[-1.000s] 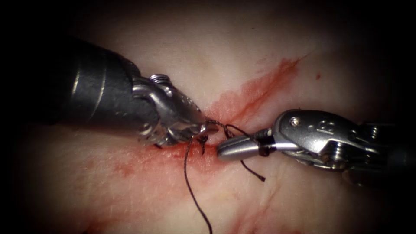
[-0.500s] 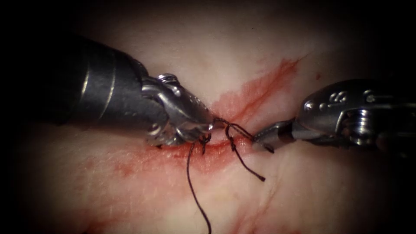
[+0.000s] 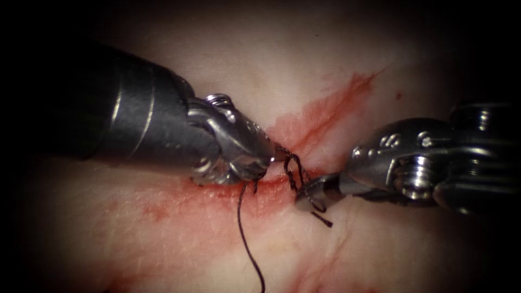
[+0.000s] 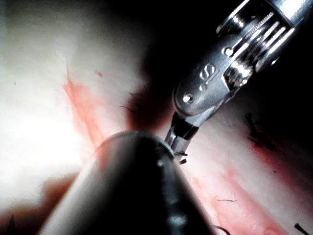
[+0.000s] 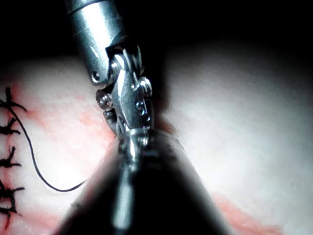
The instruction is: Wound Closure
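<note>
- The left pincer (image 3: 271, 156) lies low over the tissue (image 3: 179, 239), its tips together and clamped on the dark thread (image 3: 291, 168) right at the cut (image 3: 274, 182)
- From those tips the thread runs in a short twisted stretch across to the right pincer (image 3: 310, 196), which has closed in from the right since a moment ago and now sits just beside the left one
- The right pincer is clamped on the same thread at its tips; a short free end (image 3: 324, 220) pokes out just beneath it onto the tissue on the right side of the cut
- A knot-like tangle sits under the left pincer's tips, against the cut, and from there a long strand (image 3: 245, 239) trails down over the tissue, away from both pincers
- Red fluid (image 3: 320, 116) stains the tissue along the cut, spreading beyond the left pincer on one side and up behind the right pincer on the other
- In the left wrist view the right pincer (image 4: 180, 142) points its tips down at the tissue, just past the left arm's dark shaft
- In the right wrist view the left pincer (image 5: 128, 128) stands close ahead, and a row of finished stitches (image 5: 9, 161) lies well off to its side, with a loose strand curving from them
- I cannot make out a needle in either pincer
</note>
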Tool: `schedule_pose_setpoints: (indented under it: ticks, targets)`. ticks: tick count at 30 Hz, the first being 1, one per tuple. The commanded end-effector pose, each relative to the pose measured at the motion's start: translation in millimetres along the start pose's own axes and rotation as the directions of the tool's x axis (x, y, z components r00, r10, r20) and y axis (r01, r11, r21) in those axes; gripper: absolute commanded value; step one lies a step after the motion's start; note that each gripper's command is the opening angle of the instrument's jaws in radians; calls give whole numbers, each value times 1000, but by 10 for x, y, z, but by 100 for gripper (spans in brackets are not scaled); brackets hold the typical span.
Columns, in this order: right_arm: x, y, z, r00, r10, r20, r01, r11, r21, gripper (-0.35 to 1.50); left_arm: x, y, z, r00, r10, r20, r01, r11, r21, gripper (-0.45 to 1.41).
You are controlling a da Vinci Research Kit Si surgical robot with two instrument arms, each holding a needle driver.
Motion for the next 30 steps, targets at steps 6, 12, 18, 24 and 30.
schedule_pose_setpoints:
  ticks: [6,12,18,24,30]
  targets:
    - [3,4,4,994,16,111,-7,997,-80,-30,6,0,0,1000,-2,-15,2,1000,4,-45]
    - [9,5,7,992,0,128,12,996,-93,26,6,2,1,1000,-3,-15,3,1000,10,-45]
    - [12,5,8,992,2,127,10,995,-94,64,5,4,3,1000,2,-15,-1,1000,16,-45]
    - [12,4,7,992,3,127,9,996,-94,56,4,4,3,1000,2,-15,-1,1000,17,-45]
    - [12,2,1,992,2,127,9,996,-87,-35,0,4,6,1000,17,-13,-16,1000,26,-45]
